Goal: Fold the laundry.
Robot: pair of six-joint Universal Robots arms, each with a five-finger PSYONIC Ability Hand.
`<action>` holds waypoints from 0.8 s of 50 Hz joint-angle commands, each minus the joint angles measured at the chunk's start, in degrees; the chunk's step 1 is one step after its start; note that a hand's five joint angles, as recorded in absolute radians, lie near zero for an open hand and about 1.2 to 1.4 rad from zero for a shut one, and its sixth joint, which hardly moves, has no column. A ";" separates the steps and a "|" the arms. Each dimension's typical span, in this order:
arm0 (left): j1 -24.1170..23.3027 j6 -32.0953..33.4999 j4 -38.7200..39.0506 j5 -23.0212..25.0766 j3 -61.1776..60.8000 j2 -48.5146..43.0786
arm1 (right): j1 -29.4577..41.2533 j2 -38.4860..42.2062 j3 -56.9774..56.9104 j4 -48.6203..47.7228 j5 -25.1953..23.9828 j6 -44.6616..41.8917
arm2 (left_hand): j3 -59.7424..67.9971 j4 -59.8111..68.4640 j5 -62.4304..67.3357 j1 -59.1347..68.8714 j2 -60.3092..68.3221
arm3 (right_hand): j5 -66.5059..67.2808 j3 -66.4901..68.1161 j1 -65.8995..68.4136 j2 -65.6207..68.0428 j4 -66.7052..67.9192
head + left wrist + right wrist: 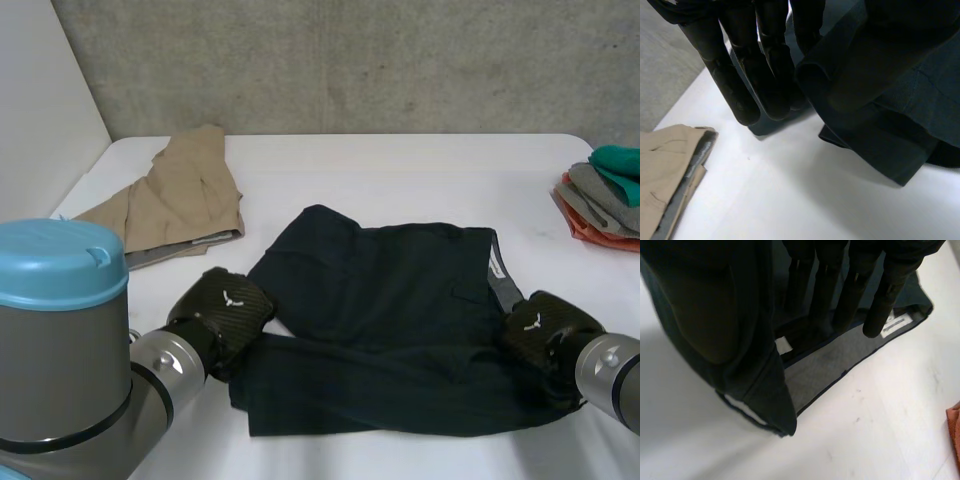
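A dark navy garment (390,320) lies folded on the white table (400,170), its waistband to the right. My left hand (222,308) is at the garment's left edge. In the left wrist view its straight fingers (740,75) press a bunched fold of the dark cloth (900,115), which is raised off the table. My right hand (545,330) is at the garment's right edge by the waistband. There its fingers (845,295) are straight and stand apart from the thumb. A flap of the cloth (740,350) hangs over the thumb side.
A tan garment (180,195) lies at the back left, close to my left hand (660,170). A stack of folded clothes (605,195), green on top and orange below, sits at the right edge; its orange cloth (955,430) lies beyond the waistband.
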 commanded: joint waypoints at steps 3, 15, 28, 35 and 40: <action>-0.67 -0.32 0.76 0.03 -0.24 0.37 | -1.79 -0.78 -2.71 1.32 -2.24 3.01 | 11.61 11.12 11.87 13.85 11.13 | -3.52 -5.06 -5.56 -5.75 -4.66; -0.76 -0.41 0.59 -0.41 -1.03 0.63 | -2.05 -2.98 -5.18 4.39 -2.95 2.66 | 11.61 11.12 11.87 13.85 11.13 | -4.03 -5.57 -6.06 -6.26 -5.16; -0.06 -0.41 0.76 -0.67 -1.82 0.98 | -7.59 -0.17 -1.31 7.56 -12.70 2.83 | 11.61 11.12 11.87 13.85 11.13 | 13.38 11.84 11.35 11.15 12.25; -0.41 -0.41 0.15 -0.76 -1.65 3.87 | -10.32 -2.62 -5.08 6.15 -14.11 3.19 | 11.61 11.12 11.87 13.85 11.13 | 45.86 44.33 43.83 43.63 44.73; -0.76 -0.32 -0.47 -0.67 0.19 13.36 | -10.49 -18.14 -10.17 7.91 -14.02 3.71 | 11.61 11.12 11.87 13.85 11.13 | 45.86 44.33 43.83 43.63 44.73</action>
